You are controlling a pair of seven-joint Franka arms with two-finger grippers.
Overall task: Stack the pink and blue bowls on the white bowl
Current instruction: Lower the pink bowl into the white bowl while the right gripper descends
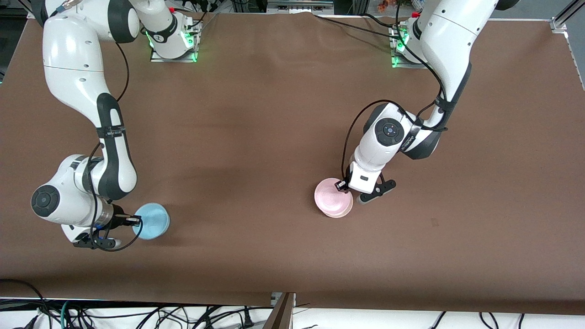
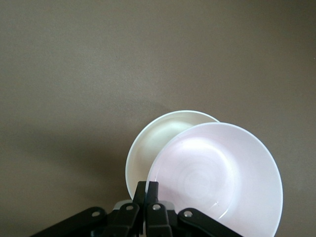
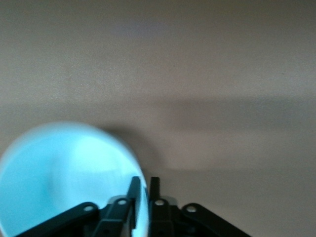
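My left gripper point(image 1: 343, 186) is shut on the rim of the pale pink bowl point(image 1: 330, 195) and holds it just over the white bowl point(image 1: 343, 211), which peeks out under it. In the left wrist view the pink bowl point(image 2: 217, 173) overlaps the white bowl point(image 2: 153, 140), offset to one side, with my left gripper point(image 2: 152, 187) pinching the pink rim. My right gripper point(image 1: 136, 221) is closing on the rim of the light blue bowl point(image 1: 153, 221) near the right arm's end of the table. In the right wrist view the blue bowl point(image 3: 64, 173) fills the corner beside my right gripper point(image 3: 144, 183).
The brown table cloth point(image 1: 256, 137) spreads wide between the two bowls. The table's front edge with cables point(image 1: 137, 315) lies nearer the front camera. The arm bases point(image 1: 173, 41) stand at the back.
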